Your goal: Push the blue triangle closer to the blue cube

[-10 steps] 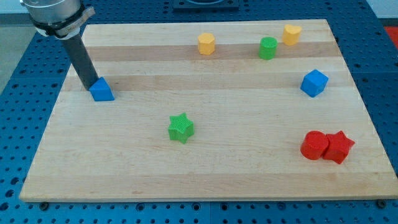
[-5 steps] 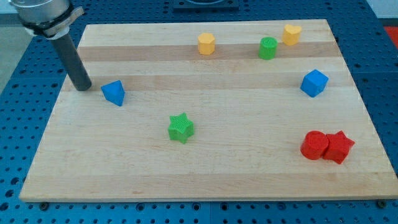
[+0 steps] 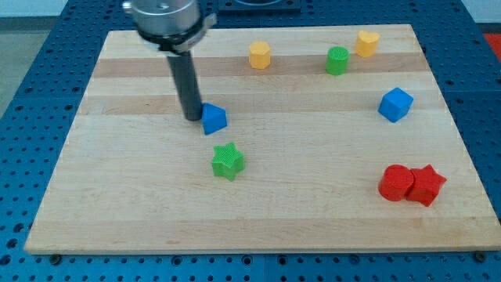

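The blue triangle (image 3: 214,119) lies on the wooden board left of the board's middle. My tip (image 3: 193,117) stands right against its left side. The blue cube (image 3: 395,104) sits far off at the view's right, level with the triangle. The dark rod rises from the tip to the arm's grey collar at the view's top.
A green star (image 3: 228,161) lies just below the triangle. A yellow block (image 3: 260,56), a green cylinder (image 3: 337,60) and another yellow block (image 3: 366,43) stand near the top edge. A red cylinder (image 3: 396,183) and a red star (image 3: 426,186) touch at the lower right.
My tip has swept to the right, pushing the blue triangle from the board's left side to near the middle. The other blocks have not moved.
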Robot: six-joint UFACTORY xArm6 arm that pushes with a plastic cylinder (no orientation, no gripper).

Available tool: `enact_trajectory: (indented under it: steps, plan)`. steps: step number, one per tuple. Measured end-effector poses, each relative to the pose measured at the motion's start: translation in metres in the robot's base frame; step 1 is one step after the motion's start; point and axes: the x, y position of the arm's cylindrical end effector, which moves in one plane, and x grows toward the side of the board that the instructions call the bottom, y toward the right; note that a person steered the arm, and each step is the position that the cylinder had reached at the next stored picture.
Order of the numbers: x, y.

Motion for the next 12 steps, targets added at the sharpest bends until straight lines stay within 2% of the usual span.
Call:
enact_trajectory:
  steps: [2, 3, 4, 5, 6, 7, 8, 10, 12]
  plan:
    - [-0.034, 0.065]
    - [-0.043, 0.059]
    - [-0.045, 0.028]
    - [-0.015, 0.008]
    - [0.014, 0.014]
    - [0.034, 0.037]
    - [0.032, 0.054]
    - [-0.004, 0.116]
    - [-0.007, 0.151]
